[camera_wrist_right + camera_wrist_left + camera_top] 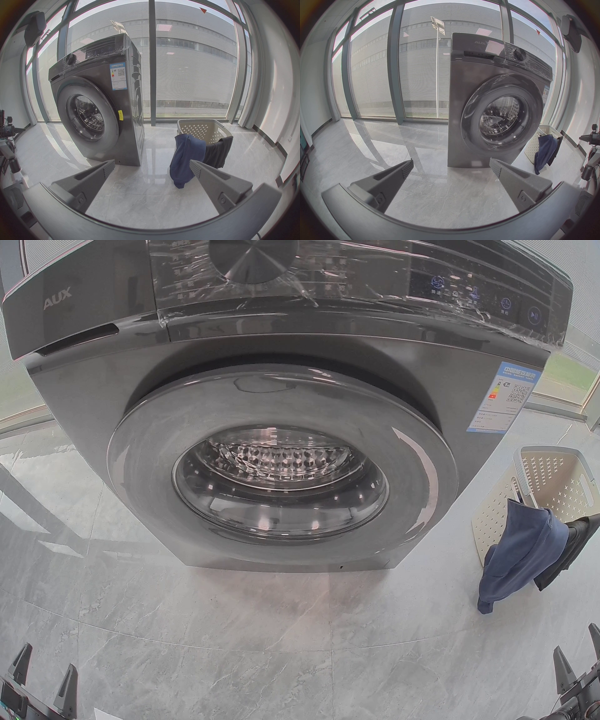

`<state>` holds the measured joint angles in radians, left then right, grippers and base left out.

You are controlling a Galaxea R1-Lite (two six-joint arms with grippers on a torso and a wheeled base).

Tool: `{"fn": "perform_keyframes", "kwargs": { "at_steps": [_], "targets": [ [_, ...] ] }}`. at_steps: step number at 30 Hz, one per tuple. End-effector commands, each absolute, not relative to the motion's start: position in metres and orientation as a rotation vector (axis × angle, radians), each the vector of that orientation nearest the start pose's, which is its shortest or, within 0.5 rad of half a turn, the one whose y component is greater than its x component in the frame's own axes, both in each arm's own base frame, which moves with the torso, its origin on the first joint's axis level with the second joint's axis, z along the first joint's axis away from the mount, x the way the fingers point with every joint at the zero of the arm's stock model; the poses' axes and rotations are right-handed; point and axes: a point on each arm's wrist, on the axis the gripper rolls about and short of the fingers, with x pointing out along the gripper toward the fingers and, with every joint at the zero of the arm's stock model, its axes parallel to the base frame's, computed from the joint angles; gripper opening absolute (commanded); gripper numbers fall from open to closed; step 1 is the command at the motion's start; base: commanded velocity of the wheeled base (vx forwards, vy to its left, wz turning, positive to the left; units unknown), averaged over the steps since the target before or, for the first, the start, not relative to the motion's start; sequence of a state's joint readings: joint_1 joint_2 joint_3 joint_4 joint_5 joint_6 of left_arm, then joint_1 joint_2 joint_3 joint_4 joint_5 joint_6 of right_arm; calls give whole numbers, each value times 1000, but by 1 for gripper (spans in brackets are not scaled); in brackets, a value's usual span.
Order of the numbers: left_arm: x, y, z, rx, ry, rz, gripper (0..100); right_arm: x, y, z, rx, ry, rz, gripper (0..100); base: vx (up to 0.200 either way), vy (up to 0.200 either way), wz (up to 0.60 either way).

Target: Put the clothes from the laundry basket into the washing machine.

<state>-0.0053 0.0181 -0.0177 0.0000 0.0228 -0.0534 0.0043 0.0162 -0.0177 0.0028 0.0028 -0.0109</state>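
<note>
Closest to me, the left gripper (450, 162) hung low over the bare floor (250, 646) with its fingers spread wide and nothing between them. The right gripper (151, 162) was the same: fingers apart, nothing held, low on the robot's right.

Past the right gripper stood the laundry basket (494, 515), on the floor just beside the washing machine's right flank. A blue garment (522, 552) was draped over its near rim, the tail reaching down to the floor. A dark garment (572, 540) hung over the rim right next to it, the two touching. I could not see whether more lay inside.

Straight ahead sat the washing machine (81, 384), with its round door (150, 446) shut and the bare drum showing through the glass.

I judged the task was at its very start, with nothing loaded. The door looked like the first obstacle, so the next move called for an arm to find its edge and pull it open. After that the right arm, nearest the basket, could take the blue garment by the fold on the rim.
</note>
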Motion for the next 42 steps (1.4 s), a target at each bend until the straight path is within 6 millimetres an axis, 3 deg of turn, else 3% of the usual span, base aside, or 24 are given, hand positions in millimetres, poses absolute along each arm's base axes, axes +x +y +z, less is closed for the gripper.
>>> {"fn": "perform_keyframes", "kwargs": {
  "at_steps": [1,29,42],
  "targets": [
    [-22,1,76,-54,4,17,100,-23,0,76,-11,0,8,100,0,0,600],
    [-22,1,76,-54,4,17,100,-23,0,76,-11,1,8,100,0,21,43],
    [-22,1,76,-52,4,17,100,-23,0,76,-12,1,8,100,0,185,0]
  ]
}}
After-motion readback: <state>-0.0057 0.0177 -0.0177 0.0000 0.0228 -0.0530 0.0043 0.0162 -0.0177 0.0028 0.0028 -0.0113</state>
